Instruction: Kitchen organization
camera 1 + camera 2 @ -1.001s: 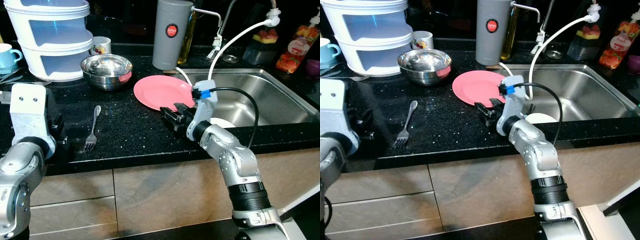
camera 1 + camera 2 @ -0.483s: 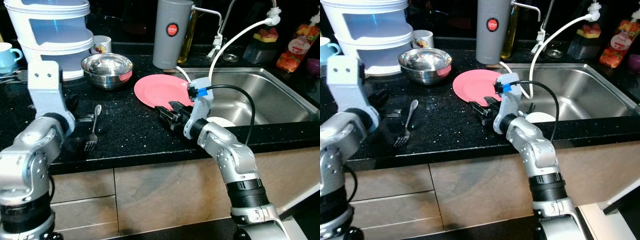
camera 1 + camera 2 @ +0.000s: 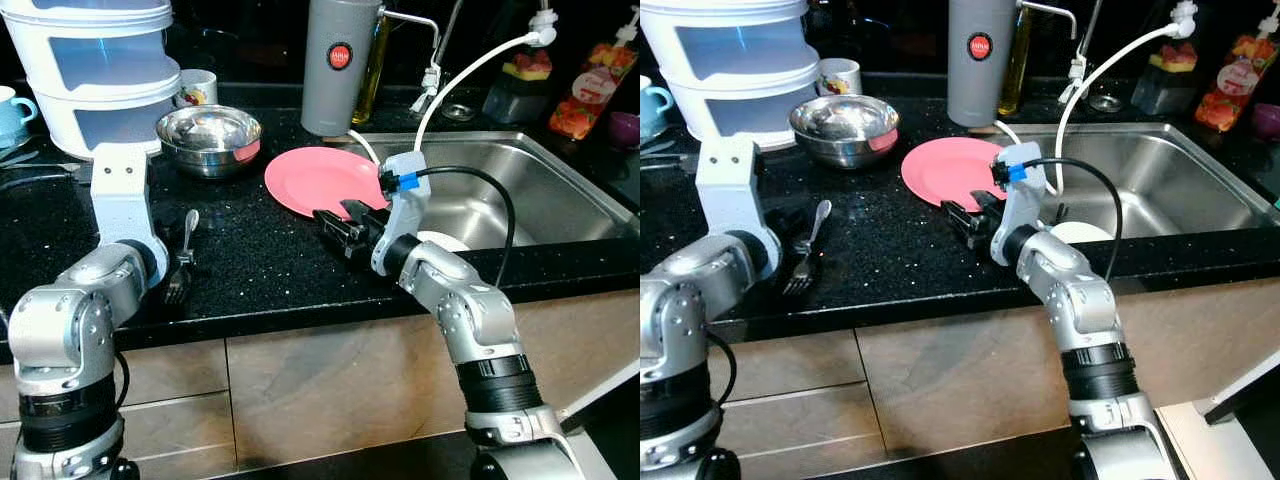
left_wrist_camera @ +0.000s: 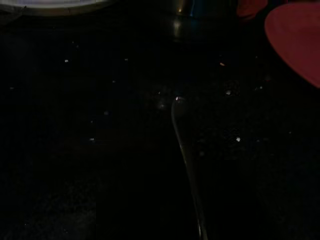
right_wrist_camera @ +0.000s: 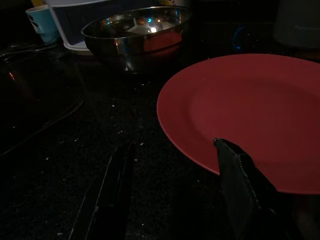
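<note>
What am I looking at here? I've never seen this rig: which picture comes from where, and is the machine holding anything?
This is a humanoid robot at a black kitchen counter. The two wide pictures come from its head camera; the two dark ones from cameras on its wrists. On the counter lie a pink plate, a fork, a steel bowl and a white container; a sink is on the right. The right gripper is open at the plate's near edge, one finger over the rim, holding nothing yet. The left gripper hovers by the fork.
</note>
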`<state>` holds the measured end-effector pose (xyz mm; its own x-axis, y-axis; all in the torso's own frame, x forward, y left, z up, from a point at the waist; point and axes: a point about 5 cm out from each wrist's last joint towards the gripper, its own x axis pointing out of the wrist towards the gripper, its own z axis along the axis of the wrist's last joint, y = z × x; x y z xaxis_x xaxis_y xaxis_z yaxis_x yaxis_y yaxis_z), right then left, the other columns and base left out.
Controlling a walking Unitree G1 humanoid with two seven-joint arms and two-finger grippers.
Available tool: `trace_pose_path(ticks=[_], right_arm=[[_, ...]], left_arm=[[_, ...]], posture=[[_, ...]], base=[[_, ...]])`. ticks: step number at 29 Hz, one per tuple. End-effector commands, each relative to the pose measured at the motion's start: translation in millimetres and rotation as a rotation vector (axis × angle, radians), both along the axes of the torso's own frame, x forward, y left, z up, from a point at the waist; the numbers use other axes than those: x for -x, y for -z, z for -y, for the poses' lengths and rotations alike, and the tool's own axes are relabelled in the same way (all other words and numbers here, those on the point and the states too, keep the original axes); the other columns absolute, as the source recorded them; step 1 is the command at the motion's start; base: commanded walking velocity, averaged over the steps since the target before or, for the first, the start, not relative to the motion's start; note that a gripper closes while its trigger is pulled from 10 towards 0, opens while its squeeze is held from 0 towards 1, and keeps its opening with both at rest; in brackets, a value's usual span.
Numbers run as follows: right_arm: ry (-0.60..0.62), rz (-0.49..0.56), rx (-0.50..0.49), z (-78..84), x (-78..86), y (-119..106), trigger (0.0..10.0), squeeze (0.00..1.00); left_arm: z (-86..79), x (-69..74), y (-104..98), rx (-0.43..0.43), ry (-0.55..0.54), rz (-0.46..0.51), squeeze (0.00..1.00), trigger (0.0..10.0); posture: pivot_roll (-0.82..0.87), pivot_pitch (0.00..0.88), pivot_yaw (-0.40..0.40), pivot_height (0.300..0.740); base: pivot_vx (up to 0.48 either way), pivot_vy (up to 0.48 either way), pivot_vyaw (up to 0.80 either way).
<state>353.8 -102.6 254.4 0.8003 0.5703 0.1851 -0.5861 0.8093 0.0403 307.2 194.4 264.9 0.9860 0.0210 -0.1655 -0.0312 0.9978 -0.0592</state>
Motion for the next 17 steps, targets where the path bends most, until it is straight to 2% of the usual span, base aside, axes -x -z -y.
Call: trace_pose_path(ticks=[1, 12, 17], right_arm=[[0.008, -0.011, 0.01, 2.3, -1.9, 0.4, 10.0, 0.0], [0.005, -0.012, 0.009, 3.0, -2.2, 0.0, 10.0, 0.0], [0.001, -0.01, 0.014, 3.4, -1.3, -1.1, 10.0, 0.0]], left_arm=[[2.5, -2.0, -0.5, 0.006, 0.009, -0.004, 1.0, 10.0], [5.7, -12.1, 11.4, 0.05, 0.019, -0.076, 1.0, 10.0], [10.5, -18.3, 18.8, 0.073, 0.057, -0.125, 1.0, 10.0]], posture=[[0.01, 0.081, -0.034, 0.74], [0.0, 0.078, -0.024, 0.74], [0.0, 0.077, -0.019, 0.74]], base=[[0.0, 0.0, 0.0], [0.0, 0.0, 0.0], [0.0, 0.0, 0.0]])
